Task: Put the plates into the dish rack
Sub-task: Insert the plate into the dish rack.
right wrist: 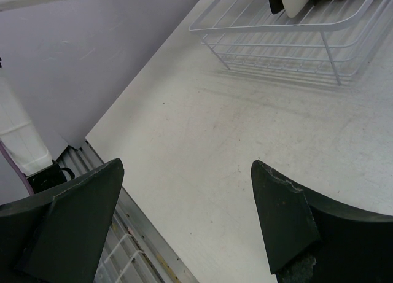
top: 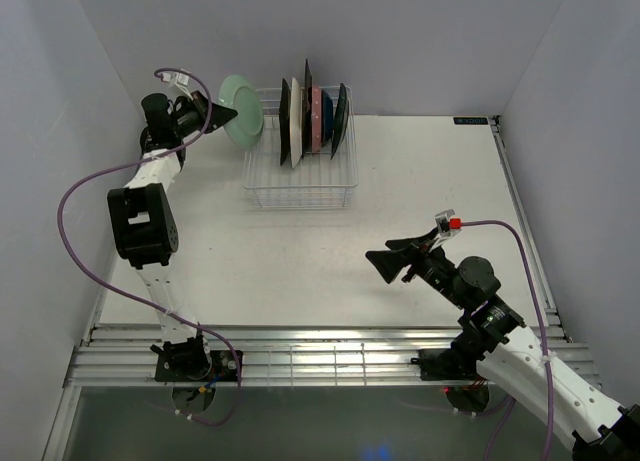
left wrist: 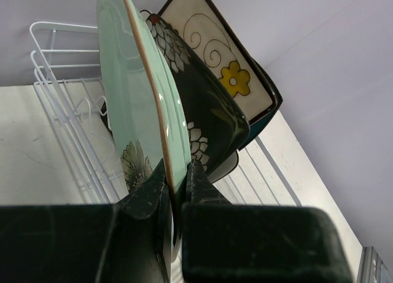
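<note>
My left gripper (top: pixel 225 112) is shut on the rim of the round pale green plate (top: pixel 243 112) and holds it on edge at the far left end of the white wire dish rack (top: pixel 300 186). In the left wrist view the green plate (left wrist: pixel 132 99) stands between my fingers (left wrist: pixel 150 188), with the dark floral plate (left wrist: pixel 206 111) and a cream patterned square plate (left wrist: pixel 215 50) behind it. Several plates stand upright in the rack's far half: dark, white (top: pixel 296 121), pink (top: pixel 317 119), dark blue. My right gripper (top: pixel 385 264) is open and empty above bare table.
The rack's near half (right wrist: pixel 288 43) holds nothing. Grey walls close in the table at the back and both sides. A slatted metal rail (top: pixel 320 356) runs along the near edge by the arm bases.
</note>
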{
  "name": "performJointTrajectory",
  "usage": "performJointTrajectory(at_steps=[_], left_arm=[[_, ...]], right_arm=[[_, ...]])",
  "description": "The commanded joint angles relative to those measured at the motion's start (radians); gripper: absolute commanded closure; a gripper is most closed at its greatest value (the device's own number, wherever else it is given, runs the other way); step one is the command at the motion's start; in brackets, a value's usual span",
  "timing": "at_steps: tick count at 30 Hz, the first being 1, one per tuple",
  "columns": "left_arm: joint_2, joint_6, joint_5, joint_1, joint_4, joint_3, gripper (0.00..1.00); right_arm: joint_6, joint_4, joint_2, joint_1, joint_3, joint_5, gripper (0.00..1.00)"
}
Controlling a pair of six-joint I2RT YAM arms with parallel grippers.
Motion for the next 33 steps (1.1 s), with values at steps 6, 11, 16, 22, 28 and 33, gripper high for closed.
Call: performJointTrajectory(at_steps=[6, 11, 16, 22, 28, 33], left_arm=[[-0.099, -0.067, 0.059, -0.008, 0.084, 0.142, 1.0], [-0.072, -0.095, 0.05, -0.019, 0.084, 0.171, 1.0], [-0.055, -0.088, 0.013, -0.033, 0.07, 0.18, 1.0], [-0.032, -0.043, -0.057, -0.06, 0.009, 0.212, 1.0], [-0.004, 0.004, -0.103, -0.074, -0.029, 0.23, 1.0], [0.033, 0.014, -0.099, -0.08, -0.051, 0.25, 1.0]], right_arm=[[0.002, 0.043, -0.004, -0.003, 0.013, -0.011, 0.1], [0.002, 0.049, 0.004, -0.003, 0.011, -0.013, 0.1], [0.003, 0.055, 0.007, -0.002, 0.008, -0.018, 0.1], [0.008, 0.058, 0.004, -0.002, 0.004, -0.019, 0.1], [0.011, 0.057, -0.002, -0.005, -0.001, -0.021, 0.1], [0.011, 0.047, -0.017, -0.003, -0.004, -0.019, 0.1]])
